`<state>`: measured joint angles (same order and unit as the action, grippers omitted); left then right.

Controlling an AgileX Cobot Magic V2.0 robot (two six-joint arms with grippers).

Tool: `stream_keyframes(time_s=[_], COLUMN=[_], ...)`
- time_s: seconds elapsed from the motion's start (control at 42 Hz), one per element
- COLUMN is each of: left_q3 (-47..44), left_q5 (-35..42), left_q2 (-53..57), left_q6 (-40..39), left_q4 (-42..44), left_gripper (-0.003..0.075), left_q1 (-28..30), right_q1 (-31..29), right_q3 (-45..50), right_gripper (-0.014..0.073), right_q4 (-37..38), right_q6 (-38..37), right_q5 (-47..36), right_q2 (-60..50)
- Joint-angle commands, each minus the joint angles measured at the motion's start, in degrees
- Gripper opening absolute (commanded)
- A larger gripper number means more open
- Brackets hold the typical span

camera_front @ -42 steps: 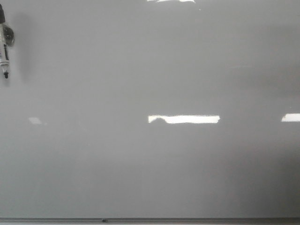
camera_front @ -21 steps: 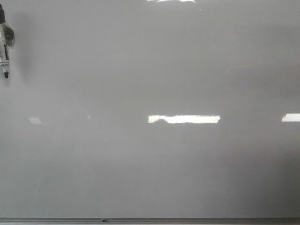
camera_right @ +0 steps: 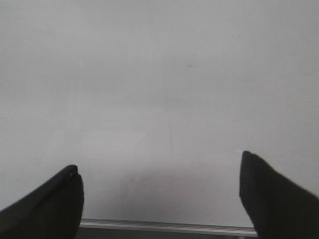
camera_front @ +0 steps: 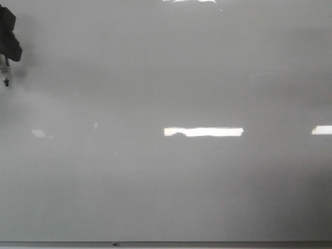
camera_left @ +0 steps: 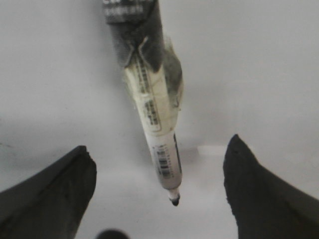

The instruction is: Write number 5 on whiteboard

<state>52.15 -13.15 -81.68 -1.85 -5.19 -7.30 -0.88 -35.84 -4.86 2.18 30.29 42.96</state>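
Observation:
The whiteboard (camera_front: 207, 181) fills the front view, glossy pale grey. No number 5 shows on it. My left gripper (camera_front: 7, 39) is at the board's far upper left, a black shape with a marker tip (camera_front: 6, 81) poking out below it. In the left wrist view the gripper (camera_left: 158, 147) has its fingers (camera_left: 60, 189) wide apart. The white, tape-wrapped marker (camera_left: 154, 114) runs down between them without touching either, its black tip (camera_left: 174, 200) close to the board (camera_left: 259, 74). My right gripper (camera_right: 159, 162) is open and empty over the board (camera_right: 149, 74).
Bright rectangular light glare (camera_front: 203, 132) lies mid-board, with more glare at the right edge (camera_front: 321, 129). The thin grey bottom frame edge (camera_front: 207, 243) runs along the front and also shows in the right wrist view (camera_right: 164, 226).
The left gripper's black body has come into the front view at the upper left and now covers the marker's upper part. The marker tip has stayed where it was. No mark has appeared.

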Motion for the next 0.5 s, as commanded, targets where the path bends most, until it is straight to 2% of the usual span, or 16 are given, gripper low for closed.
stream_keyframes(time_s=[0.0,0.214,0.477], left_q3=[2.53,2.59,2.59], left_q5=[5.44,7.2,6.84], left_q2=[-0.03,-1.96,-1.96], left_q6=[-0.65,-0.65,-0.65], left_q4=[-0.6,-0.6,-0.6], left_gripper=[0.0429,0.0318,0.0117], left_q1=[0.0,0.0,0.0], right_q1=[-0.29,-0.29,-0.29], right_q3=[-1.98,-1.98,-1.98], right_gripper=[0.0652,0.0652,0.0652], right_q4=[0.28,0.28,0.28], right_q6=[0.49,0.49,0.49], right_q5=[-3.55,-3.55,-3.55], right_q2=[0.03,0.03,0.03])
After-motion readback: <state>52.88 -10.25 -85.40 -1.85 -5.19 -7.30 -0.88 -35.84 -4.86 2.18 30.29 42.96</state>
